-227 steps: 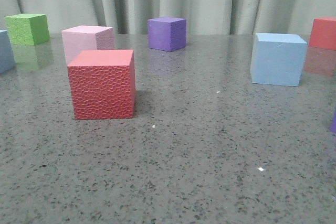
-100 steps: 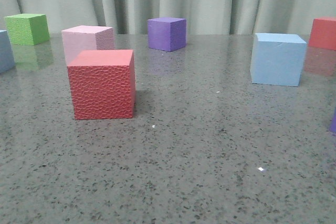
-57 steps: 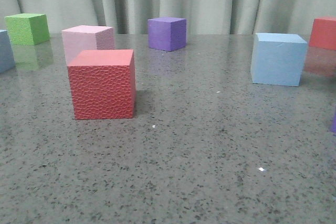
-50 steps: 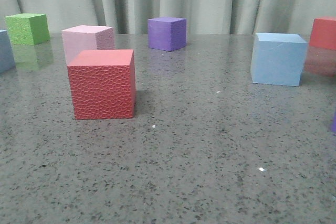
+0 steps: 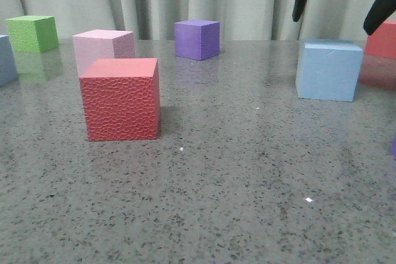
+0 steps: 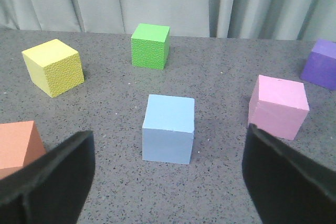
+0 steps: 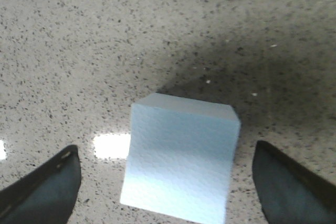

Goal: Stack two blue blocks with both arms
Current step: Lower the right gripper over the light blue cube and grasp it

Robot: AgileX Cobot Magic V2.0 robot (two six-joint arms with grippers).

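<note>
The right gripper (image 5: 339,5) hangs above the blue block on the right (image 5: 328,70), its jaws spread wider than the block and not touching it; in the right wrist view the same block (image 7: 181,156) lies between the two fingers (image 7: 44,184) with table showing on either side. The second blue block (image 6: 168,128) sits at the far-left edge of the front view (image 5: 6,60), near the green cube (image 5: 32,33). The left gripper (image 6: 168,177) is aimed at it with jaws spread and the block centred ahead of them. The two blue blocks stand well apart on the table (image 5: 216,183), so neither is yet grasped or stacked. Risks from this position: in the right wrist view the block appears rotated relative to the finger line, so closing without aligning could press on a corner and twist or skid the block on the glossy surface. On the left, the pink cube (image 6: 278,106) and an orange-red cube (image 6: 18,145) stand close to the approach path, and a wide finger could nudge either one. A shallow grip on a smooth face could let the block slip during the lift.
</note>
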